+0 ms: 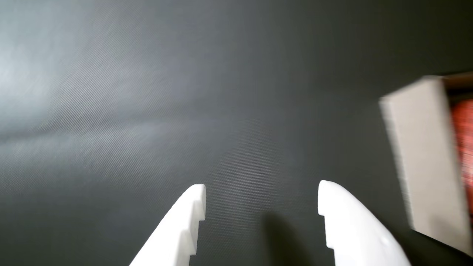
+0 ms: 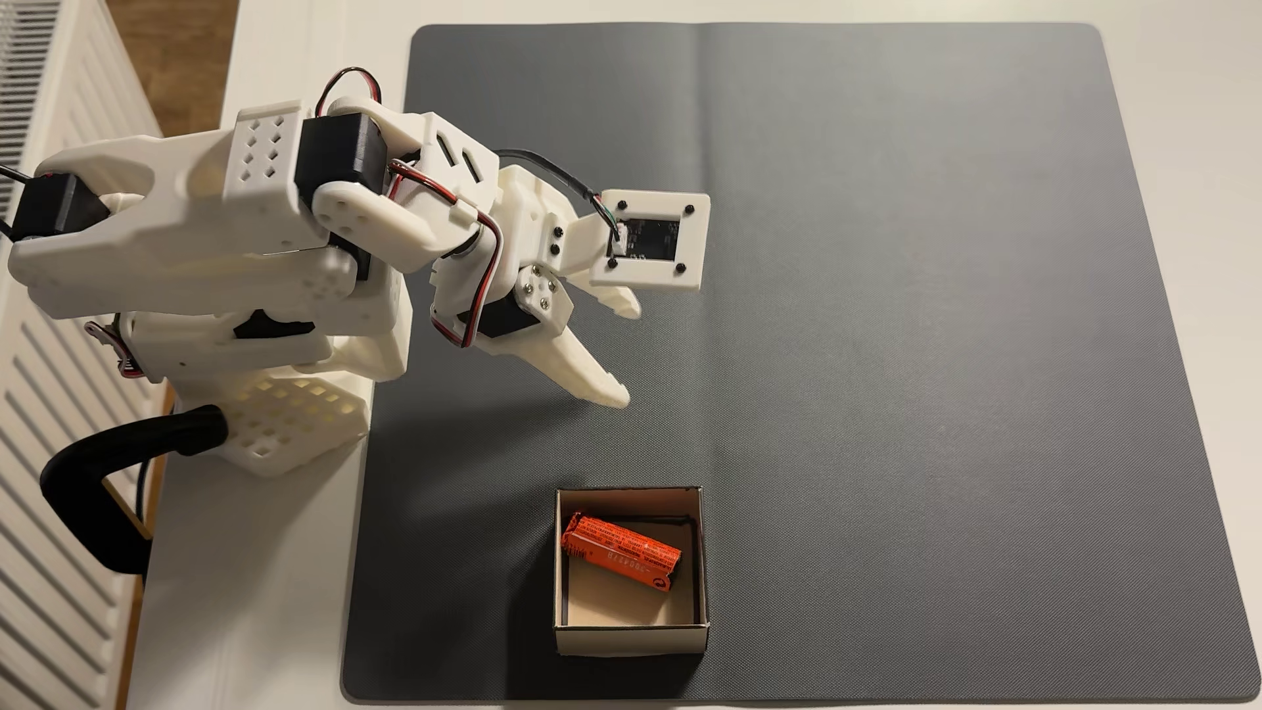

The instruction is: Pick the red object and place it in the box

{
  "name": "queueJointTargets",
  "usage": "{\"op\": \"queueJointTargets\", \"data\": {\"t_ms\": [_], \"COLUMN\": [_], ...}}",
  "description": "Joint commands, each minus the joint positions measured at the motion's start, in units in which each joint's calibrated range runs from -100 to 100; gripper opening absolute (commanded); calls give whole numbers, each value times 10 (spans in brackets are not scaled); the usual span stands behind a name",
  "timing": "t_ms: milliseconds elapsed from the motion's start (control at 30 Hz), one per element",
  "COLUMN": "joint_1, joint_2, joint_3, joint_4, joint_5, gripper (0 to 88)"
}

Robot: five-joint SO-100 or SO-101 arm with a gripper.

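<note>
The red object (image 2: 621,551), an orange-red cylinder with dark print, lies slanted inside the box (image 2: 629,637), a small open cardboard box near the mat's front edge in the fixed view. In the wrist view the box (image 1: 425,155) shows blurred at the right edge, with a strip of the red object (image 1: 465,147) behind its wall. My white gripper (image 2: 629,355) hangs open and holds nothing, above the mat and well behind the box. Its two fingertips spread wide over bare mat in the wrist view, gripper (image 1: 261,197).
A dark grey mat (image 2: 888,307) covers most of the white table (image 2: 273,614). The arm's base (image 2: 273,409) and a black clamp (image 2: 102,491) sit at the left edge. A white slatted radiator (image 2: 41,478) runs along the far left.
</note>
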Motion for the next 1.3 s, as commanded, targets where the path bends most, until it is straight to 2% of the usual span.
{"op": "queueJointTargets", "data": {"t_ms": [0,333,533,667,1267], "joint_1": [-22,-33,27,50,44], "joint_2": [-1,1,1,0,7], "joint_3": [24,45,45,45,45], "joint_4": [2,36,99,98,99], "joint_5": [-1,-1,3,3,2], "gripper": [239,234,234,239,234]}}
